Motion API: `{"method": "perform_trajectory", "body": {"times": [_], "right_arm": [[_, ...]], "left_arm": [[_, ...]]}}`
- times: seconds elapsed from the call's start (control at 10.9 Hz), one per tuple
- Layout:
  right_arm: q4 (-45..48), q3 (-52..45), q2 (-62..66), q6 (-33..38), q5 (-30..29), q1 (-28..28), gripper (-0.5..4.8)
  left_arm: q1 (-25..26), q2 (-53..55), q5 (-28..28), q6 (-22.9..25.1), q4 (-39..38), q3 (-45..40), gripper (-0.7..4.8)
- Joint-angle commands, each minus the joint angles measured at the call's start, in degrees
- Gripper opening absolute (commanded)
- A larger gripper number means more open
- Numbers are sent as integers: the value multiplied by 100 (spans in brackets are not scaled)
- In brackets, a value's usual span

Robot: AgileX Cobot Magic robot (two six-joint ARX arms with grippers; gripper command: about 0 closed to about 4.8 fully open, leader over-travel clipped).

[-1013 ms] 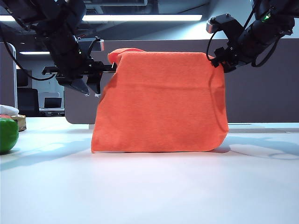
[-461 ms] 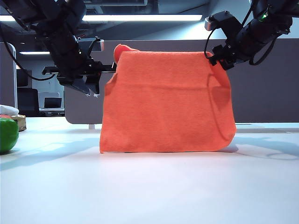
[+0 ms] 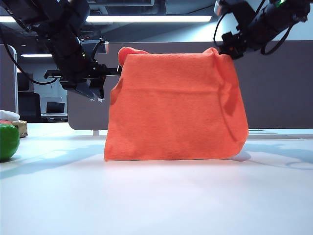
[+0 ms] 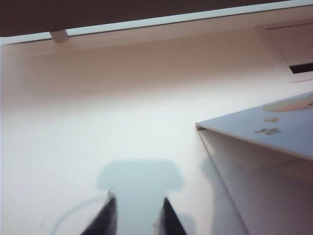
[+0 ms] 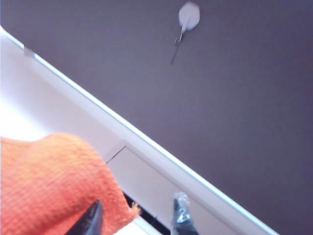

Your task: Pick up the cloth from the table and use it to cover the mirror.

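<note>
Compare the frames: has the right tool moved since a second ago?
Yes. The right tool has risen against the grey partition, from below its top edge to about level, by the cloth's upper corner.

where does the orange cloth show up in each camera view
Exterior view: the cloth hangs draped in the middle, lower edge at the table.
Left wrist view: not in it.
Right wrist view: one corner beside the right gripper.
Shared landmark: the grey partition.

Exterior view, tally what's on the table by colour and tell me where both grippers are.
Orange: 1, the cloth
Green: 1, round object
White: 1, bundle
Tan: 1, box
Total: 4
left gripper: open, beside the cloth's left top.
right gripper: open at its right top corner.
</note>
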Motion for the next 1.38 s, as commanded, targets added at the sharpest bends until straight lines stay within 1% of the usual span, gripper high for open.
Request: {"method": "perform_trajectory", "body": {"times": [0.09,0.37,0.46,0.55,0.64,0.92,1.11,1.2,1.38], "right_arm": [[101,24,-302,177,-118,7,182],[94,24,-363,181,-109,4,182],[57,24,-501,356,173,4,95],[44,24,-551,367,323,4,26],[2,22,-656,367,581,4,-3],[-181,20,-890,367,850,-4,-3],[-463,15,-1062,404,1016,-13,-3],[-647,15,-1145,483,1034,-33,-3],[-1062,0,-1357,946,940,-136,-3]], "left_arm": [[0,-13,70,20,-111,26,115],[0,-13,68,20,-264,28,114],[2,-52,68,-13,-275,26,-3],[2,-74,68,-22,-254,28,-6],[2,-153,94,-20,-160,28,-6],[2,-352,131,-50,28,28,-6],[2,-522,131,-146,107,28,-6],[2,-614,133,-164,138,28,-6],[2,-914,133,-170,144,26,-6]]}}
